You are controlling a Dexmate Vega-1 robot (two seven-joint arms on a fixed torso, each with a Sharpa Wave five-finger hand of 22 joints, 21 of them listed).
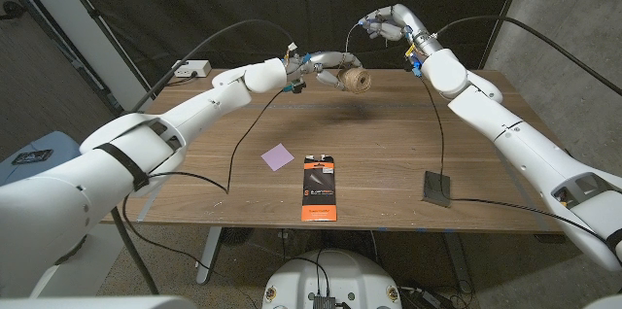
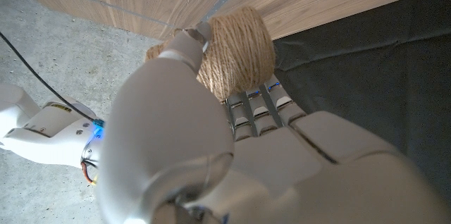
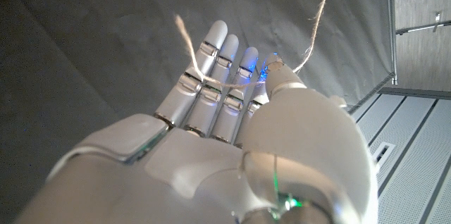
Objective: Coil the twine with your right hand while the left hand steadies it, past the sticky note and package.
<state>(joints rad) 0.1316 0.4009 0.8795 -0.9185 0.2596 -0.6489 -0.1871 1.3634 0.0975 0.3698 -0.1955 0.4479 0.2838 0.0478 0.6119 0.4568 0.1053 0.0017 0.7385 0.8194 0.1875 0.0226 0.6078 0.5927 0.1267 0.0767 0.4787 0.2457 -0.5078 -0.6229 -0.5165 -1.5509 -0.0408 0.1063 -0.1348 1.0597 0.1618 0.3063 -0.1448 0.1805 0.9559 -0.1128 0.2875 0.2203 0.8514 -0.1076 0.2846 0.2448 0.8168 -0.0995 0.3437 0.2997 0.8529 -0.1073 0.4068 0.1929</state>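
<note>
The left hand (image 1: 326, 64) is gripping the twine ball (image 1: 356, 80) above the bench's (image 1: 389, 163) far edge, around 12 o'clock. The right hand (image 1: 387, 25) is hovering higher, at 1 o'clock from the ball, pinching the loose strand (image 3: 211, 82) across its fingers (image 3: 211, 62). Nearer, a purple note (image 1: 277, 156) is lying at 7 o'clock from the ball, a package (image 1: 319, 188) beside it, and a black pad (image 1: 436, 188) at 4 o'clock.
</note>
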